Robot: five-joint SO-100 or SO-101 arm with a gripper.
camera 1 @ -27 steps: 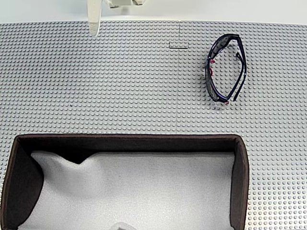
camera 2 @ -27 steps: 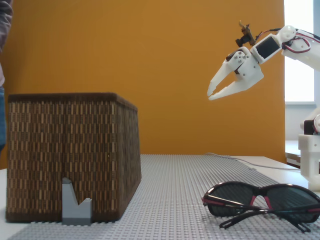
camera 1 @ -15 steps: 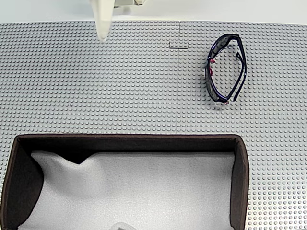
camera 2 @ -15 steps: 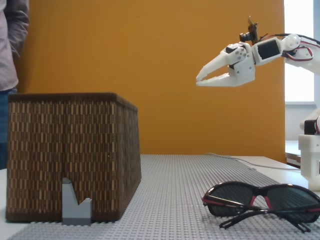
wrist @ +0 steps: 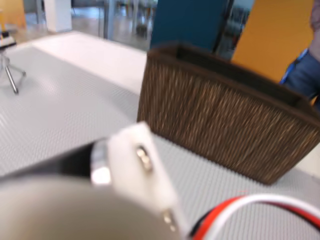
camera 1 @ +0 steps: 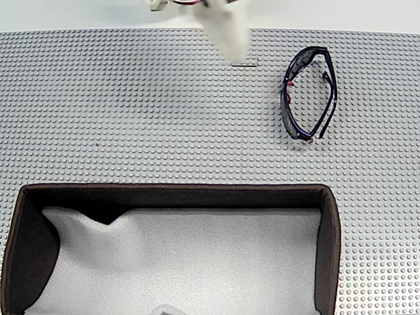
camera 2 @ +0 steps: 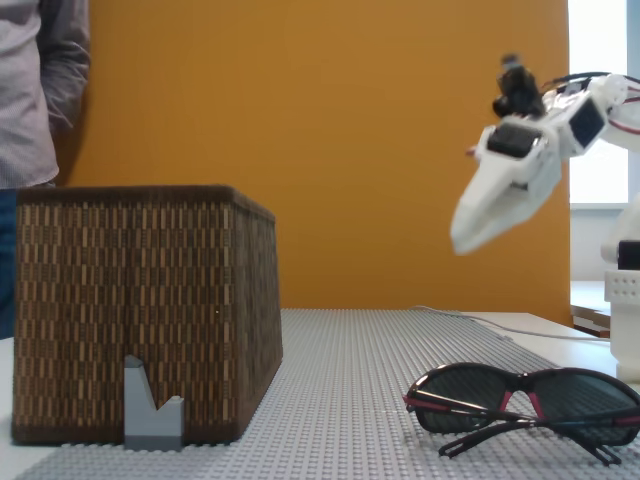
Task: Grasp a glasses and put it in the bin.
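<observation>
The glasses (camera 1: 287,108) lie on the grey studded baseplate at the upper right of a fixed view, arms folded; in the side fixed view the glasses (camera 2: 470,395) rest at the lower right. The bin (camera 1: 170,191), dark brown with white padding, lies along the bottom edge; its woven wall (camera 2: 140,300) stands at the left, and in the wrist view the bin (wrist: 225,120) sits ahead. My gripper (camera 1: 235,47) is a motion-blurred white shape at the top, left of the glasses. From the side the gripper (camera 2: 466,238) hangs tilted down, well above the glasses, holding nothing.
The baseplate (camera 1: 131,118) covers the table between bin and glasses. A small grey block (camera 2: 152,405) stands against the bin's front. A person (camera 2: 40,90) stands behind the bin at the left. The arm's base (camera 2: 625,320) is at the far right.
My gripper has swung right towards the glasses, from the top left to the top middle, and tipped downward. The person has moved further into the side view. Glasses and bin are unmoved.
</observation>
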